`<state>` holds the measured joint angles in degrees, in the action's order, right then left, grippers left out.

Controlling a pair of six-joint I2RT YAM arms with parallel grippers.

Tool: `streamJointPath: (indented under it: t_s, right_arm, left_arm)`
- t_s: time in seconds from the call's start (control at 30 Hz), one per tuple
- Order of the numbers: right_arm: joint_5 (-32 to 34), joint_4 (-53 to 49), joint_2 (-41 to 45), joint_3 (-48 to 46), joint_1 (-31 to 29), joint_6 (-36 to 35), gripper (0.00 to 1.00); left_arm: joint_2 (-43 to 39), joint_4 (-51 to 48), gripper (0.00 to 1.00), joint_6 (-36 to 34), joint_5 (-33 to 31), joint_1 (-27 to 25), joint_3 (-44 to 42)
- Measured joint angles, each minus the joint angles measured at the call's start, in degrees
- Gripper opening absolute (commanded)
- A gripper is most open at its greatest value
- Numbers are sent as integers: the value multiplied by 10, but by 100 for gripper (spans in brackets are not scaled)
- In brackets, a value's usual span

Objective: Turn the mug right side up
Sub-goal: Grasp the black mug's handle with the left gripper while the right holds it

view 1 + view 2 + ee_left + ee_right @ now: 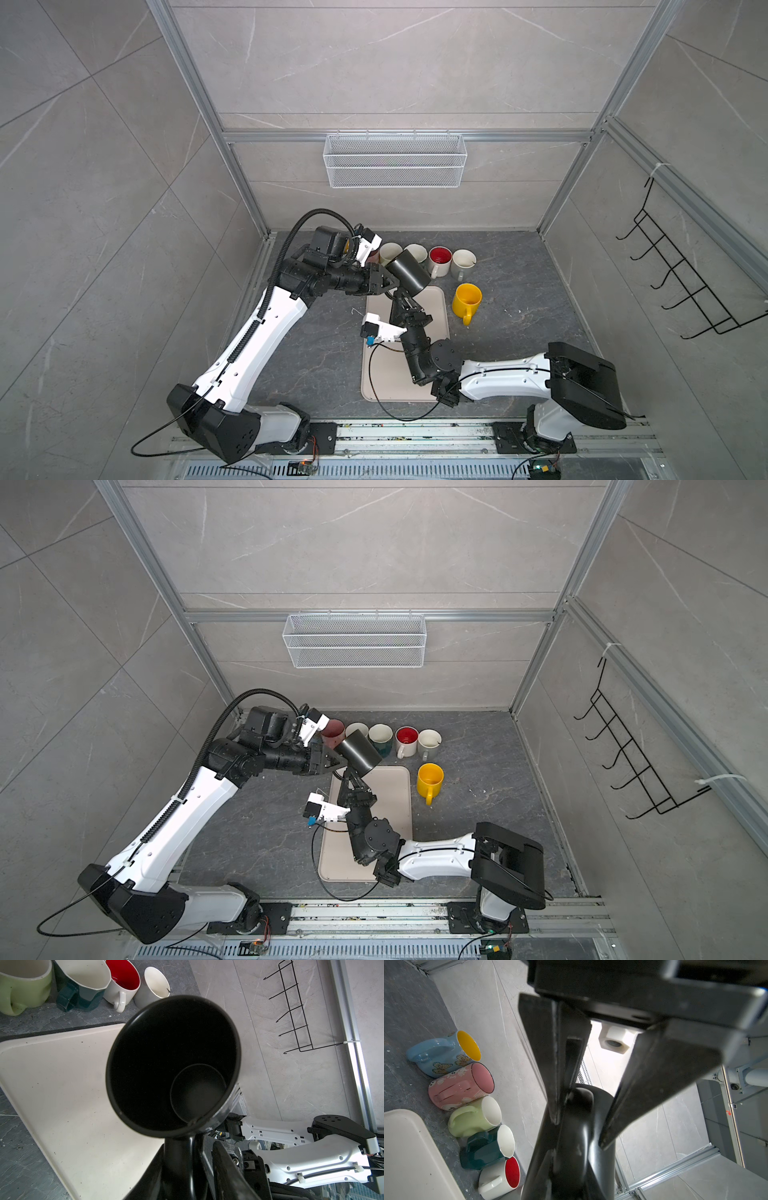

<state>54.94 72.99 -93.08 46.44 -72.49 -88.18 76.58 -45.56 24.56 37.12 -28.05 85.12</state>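
Note:
The black mug [409, 272] [360, 754] hangs tilted in the air over the far end of the beige tray [436, 316]. Its open mouth [145, 1059] faces my left wrist, and its handle [579, 1126] points down, hidden in both top views. My right gripper [401, 297] [571, 1167] reaches up from below and is shut on the handle. My left gripper [395, 284] [182, 1157] comes in from the left, and its fingers [554, 1076] stand open on both sides of the same handle.
A row of upright mugs lines the back wall, among them a red-lined white one [440, 257] and a pink one [332, 729]. A yellow mug [466, 300] stands right of the tray. A wire basket [395, 160] and a hook rack [681, 270] hang on the walls.

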Motion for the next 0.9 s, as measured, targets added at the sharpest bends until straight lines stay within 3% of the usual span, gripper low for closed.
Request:
streamJointPath:
  t_s: [0.13,0.27,0.4,0.67,0.9]
  right_arm:
    - [0,2,-2,0,0,-2,0]
    - [0,4,-3,0,0,-2,0]
    - [0,5,-9,0,-2,-8,0]
    - [9,6,-14,0,-3,-10,0]
    - [10,9,-14,0,-5,-17,36]
  left_arm:
    - [3,0,36,0,7,0,-2]
    - [5,-1,26,2,7,1,-5]
    - [5,4,0,12,14,1,-6]
    - [3,20,0,13,20,2,-24]
    - [-19,37,0,16,6,2,-44]
